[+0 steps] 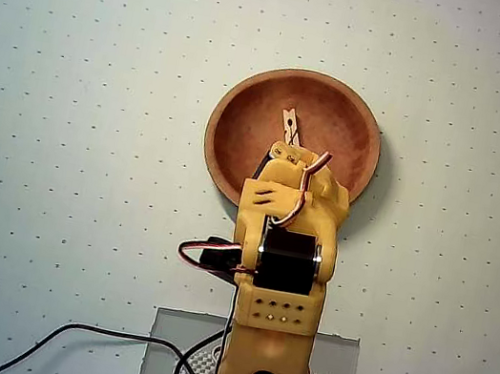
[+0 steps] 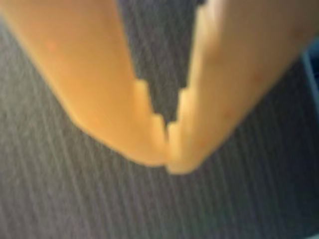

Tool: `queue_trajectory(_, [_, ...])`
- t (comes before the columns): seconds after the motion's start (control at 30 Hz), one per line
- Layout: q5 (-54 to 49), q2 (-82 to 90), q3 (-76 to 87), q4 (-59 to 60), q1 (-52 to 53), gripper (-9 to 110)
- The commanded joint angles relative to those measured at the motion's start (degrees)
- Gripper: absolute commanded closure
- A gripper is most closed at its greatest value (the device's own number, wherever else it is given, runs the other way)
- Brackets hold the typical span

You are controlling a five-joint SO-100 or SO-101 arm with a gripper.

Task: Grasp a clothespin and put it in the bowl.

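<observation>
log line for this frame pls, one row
tool: shut, empty in wrist view | clothespin: lying in bowl | arm: over bowl's near rim in overhead view

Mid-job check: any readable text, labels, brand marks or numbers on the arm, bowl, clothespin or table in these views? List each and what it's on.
None: no readable text in either view.
The bowl and the clothespin lying in it are unmarked.
The yellow arm and its black motor show no legible label in the overhead view.
The table carries only a dot grid.
The wrist view is blurred: the gripper, tips touching, bears no marking.
</observation>
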Motion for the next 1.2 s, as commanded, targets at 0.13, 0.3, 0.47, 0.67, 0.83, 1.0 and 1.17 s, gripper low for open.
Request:
queue_trajectory(0.13, [30.6,14.2,3.2,-12.4,-0.1,103])
queue_trajectory(0.3, [43.2,24.1,12.9,-21.3,0.0,104])
queue_trajectory(0.47, [49.7,34.6,26.1,-27.7,-0.1,105])
queue_trajectory(0.67, [50.5,47.0,41.7,-29.4,-0.1,105])
queue_trajectory(0.83, [50.6,56.3,52.7,-30.8,-0.1,105])
queue_trajectory(1.0, [50.6,60.7,60.6,-32.7,-0.1,105])
queue_trajectory(1.17, [50.7,61.3,67.1,-35.2,0.0,105])
